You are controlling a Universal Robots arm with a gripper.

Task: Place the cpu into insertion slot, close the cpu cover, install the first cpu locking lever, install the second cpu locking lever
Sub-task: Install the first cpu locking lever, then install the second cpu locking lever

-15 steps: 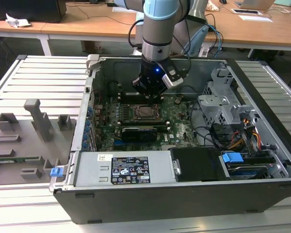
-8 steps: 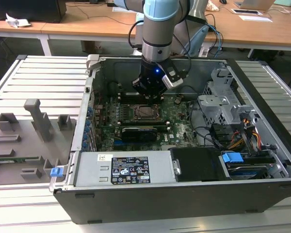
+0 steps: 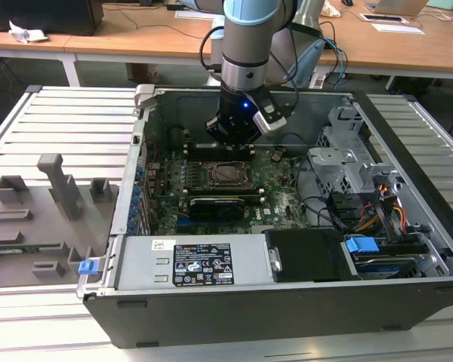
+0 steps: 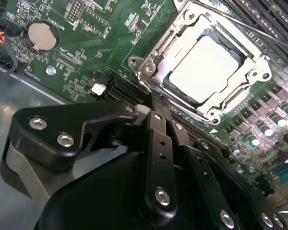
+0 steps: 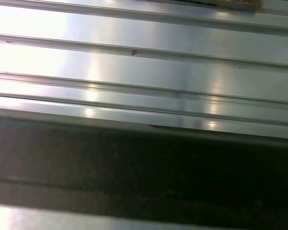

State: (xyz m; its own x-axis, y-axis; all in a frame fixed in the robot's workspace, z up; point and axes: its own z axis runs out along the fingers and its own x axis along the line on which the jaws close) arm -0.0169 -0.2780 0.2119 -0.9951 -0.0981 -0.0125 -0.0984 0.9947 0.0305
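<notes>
The cpu [image 4: 204, 67] lies flat in the insertion slot [image 4: 217, 36], silver face up, in the second wrist view. The cpu cover [image 4: 159, 50], a metal frame with a square window, lies down around the chip. A thin metal lever rod [image 4: 249, 31] runs past one side of the socket; I cannot tell whether it is latched. In the exterior view the socket [image 3: 228, 173] sits mid-board inside the open computer case. My gripper [image 3: 231, 139] [image 4: 156, 98] hangs just above the board beside the socket's far edge. Its fingers are shut together with nothing between them.
A long black card [image 3: 223, 205] lies just in front of the socket. Memory slots [image 4: 273, 19] flank it. A drive cage [image 3: 340, 162] and cables fill the exterior view's right; the power supply [image 3: 189, 260] spans the front. The ribbed metal table [image 5: 134, 72] surrounds the case.
</notes>
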